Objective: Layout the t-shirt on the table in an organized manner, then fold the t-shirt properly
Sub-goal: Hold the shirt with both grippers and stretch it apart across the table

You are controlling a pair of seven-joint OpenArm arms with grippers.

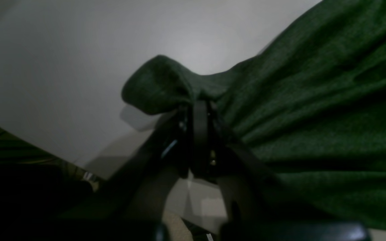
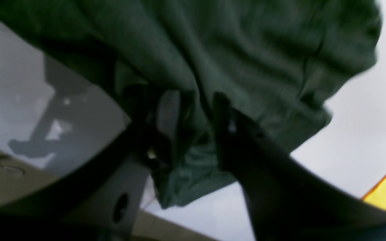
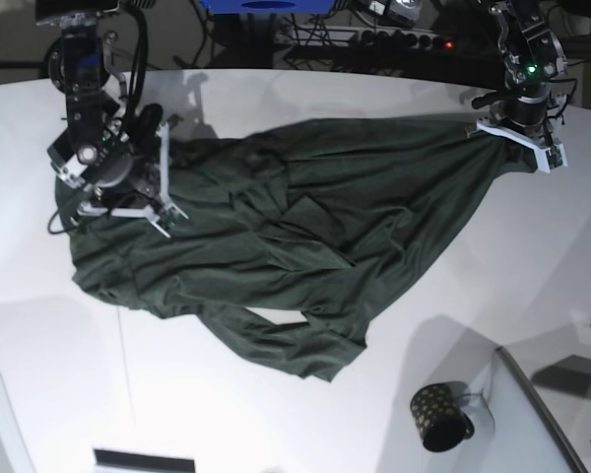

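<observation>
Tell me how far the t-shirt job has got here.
Early layout stage. Done: the t-shirt is stretched across the table. In hand: left hand is shut on a bunched edge; right hand is open around fabric. Left: flatten the wrinkles, then fold; no fold is made yet.

a robotics lab: white table backed by tangled cables and a power strip

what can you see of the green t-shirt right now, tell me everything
The t-shirt is plain dark green soft knit, no print, spread crumpled and creased across the white table. One end is pinched in the shut left gripper and pulled taut and lifted toward it. At the other end the right gripper has its jaws parted with fabric bunched between them. A lobe, maybe a sleeve, trails toward the near edge.
</observation>
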